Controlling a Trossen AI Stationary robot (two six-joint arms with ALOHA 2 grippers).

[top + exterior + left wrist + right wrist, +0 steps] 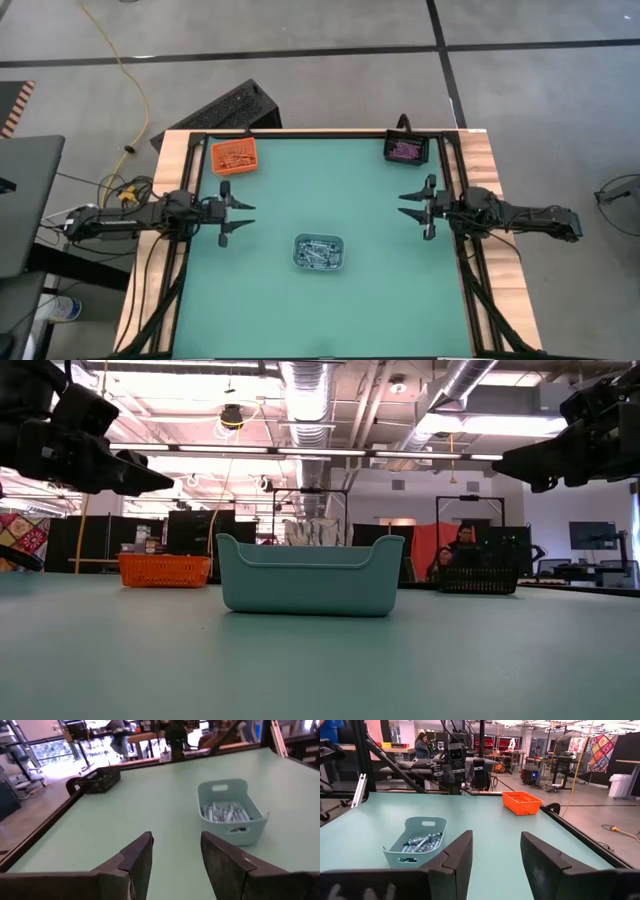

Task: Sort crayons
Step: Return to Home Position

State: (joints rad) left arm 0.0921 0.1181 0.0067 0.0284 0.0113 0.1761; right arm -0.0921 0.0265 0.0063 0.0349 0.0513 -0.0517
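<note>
Grey-blue crayons [226, 813] lie in a blue-green tray [319, 252] at the middle of the green table, toward its near edge. Orange-red crayons [233, 155] fill an orange tray [234, 156] at the far left. Purple-pink crayons [405, 150] lie in a black tray [407, 149] at the far right. My left gripper [244, 214] hovers open, level, at the table's left edge. My right gripper [411, 204] hovers open, level, at the right edge. Both point inward, above the table.
The green table top [330, 320] is bare between the trays. Wooden borders [160, 290] and dark frame rails run along both sides. In the low view the blue-green tray [309, 574] stands in front of the room, where a person [464, 547] sits behind the table.
</note>
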